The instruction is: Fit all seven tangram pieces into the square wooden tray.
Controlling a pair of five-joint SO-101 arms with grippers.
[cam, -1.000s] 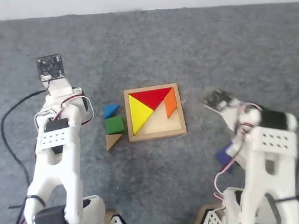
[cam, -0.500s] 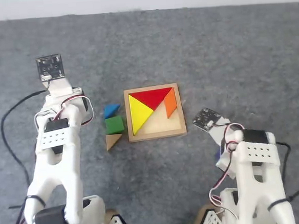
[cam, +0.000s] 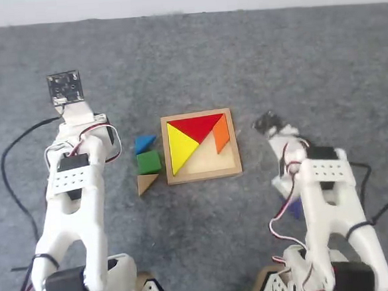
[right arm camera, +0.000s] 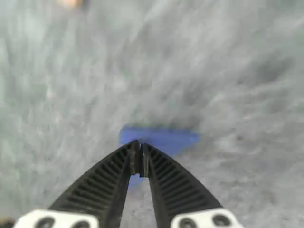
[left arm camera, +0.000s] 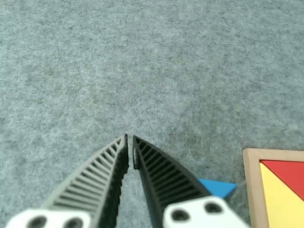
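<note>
The square wooden tray (cam: 203,176) lies mid-table and holds a red triangle (cam: 196,127), a yellow triangle (cam: 180,148) and an orange piece (cam: 222,135). Just left of it on the carpet are a small blue triangle (cam: 144,143), a green square (cam: 148,162) and a tan triangle (cam: 147,183). A dark blue piece (cam: 293,208) lies right of the tray, partly under the right arm (cam: 323,183). My right gripper (right arm camera: 138,153) is shut, its tips over that blue piece (right arm camera: 161,139). My left gripper (left arm camera: 129,139) is shut over bare carpet, near the blue triangle (left arm camera: 217,187) and the tray corner (left arm camera: 251,159).
Grey carpet covers the table. The left arm (cam: 74,187) stretches along the left side, its cable (cam: 11,151) looping beside it. Open carpet lies behind the tray and in front of it between the two arm bases.
The right arm has swung in from the far right and now stands closer to the tray's right side, over the dark blue piece. The left arm and the pieces have not moved.
</note>
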